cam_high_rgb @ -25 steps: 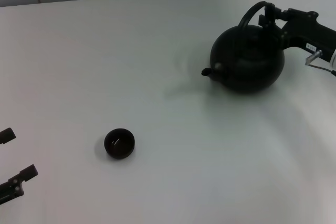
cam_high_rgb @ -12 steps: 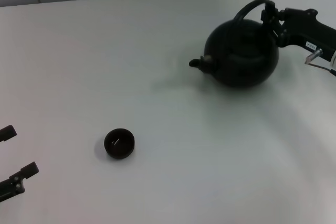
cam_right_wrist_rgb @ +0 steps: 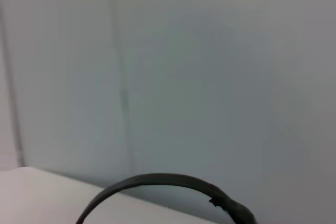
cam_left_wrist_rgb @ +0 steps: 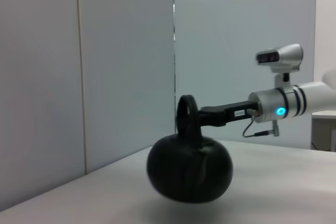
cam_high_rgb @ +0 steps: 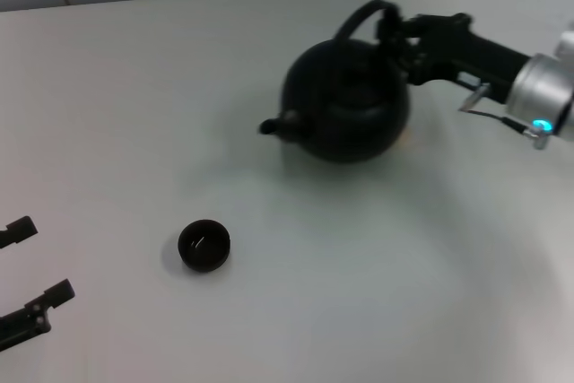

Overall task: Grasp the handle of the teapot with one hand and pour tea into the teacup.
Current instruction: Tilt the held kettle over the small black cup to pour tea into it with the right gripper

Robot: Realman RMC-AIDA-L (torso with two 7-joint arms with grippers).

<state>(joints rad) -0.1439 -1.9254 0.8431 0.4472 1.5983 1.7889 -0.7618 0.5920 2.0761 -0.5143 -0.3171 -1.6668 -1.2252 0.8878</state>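
Head view: right gripper clamped on the handle of the teapot, which hangs clear above the tabletop, spout toward the robot's left. Teacup sits on the tabletop, well apart. Left gripper parked at near-left edge, fingers spread.

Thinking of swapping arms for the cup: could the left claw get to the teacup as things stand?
Probably yes. The left claw sits open near the table's edge, with only bare tabletop between it and the teacup. The teapot, held by the right claw, is well away.
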